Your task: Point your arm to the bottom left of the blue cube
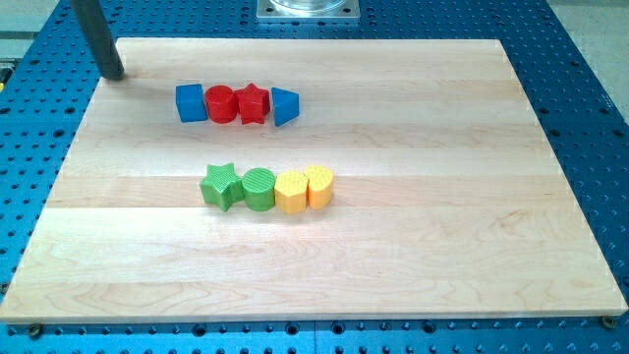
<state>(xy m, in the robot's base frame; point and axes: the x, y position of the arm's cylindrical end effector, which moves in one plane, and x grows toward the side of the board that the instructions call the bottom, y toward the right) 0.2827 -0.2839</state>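
From my remote seat I see my tip (pixel 114 73) resting at the upper-left corner of the wooden board (pixel 393 246), right at its edge, with the dark rod rising out of the view's top. There is no gripper on this arm, only the rod, so there is nothing to spread or press together, and the tip touches no block.

I take the blue cube (pixel 190 102) as my landmark. It sits in the upper-left part of the board, and my tip is to the view's left of it and a little toward the view's top, apart from it with bare wood between.

The cube begins a row of 4 blocks. Touching its right side is a red cylinder (pixel 220 104), then a red star (pixel 254 103), then a blue block (pixel 284 106) with a wedge-like shape (I cannot make out its exact form).

Below the cube and somewhat to the view's right lies a second row of 4, well apart from the first: a green star (pixel 221 186), a green cylinder (pixel 259 189), a yellow block (pixel 291 192), and another yellow block (pixel 319 185), all pressed side by side.
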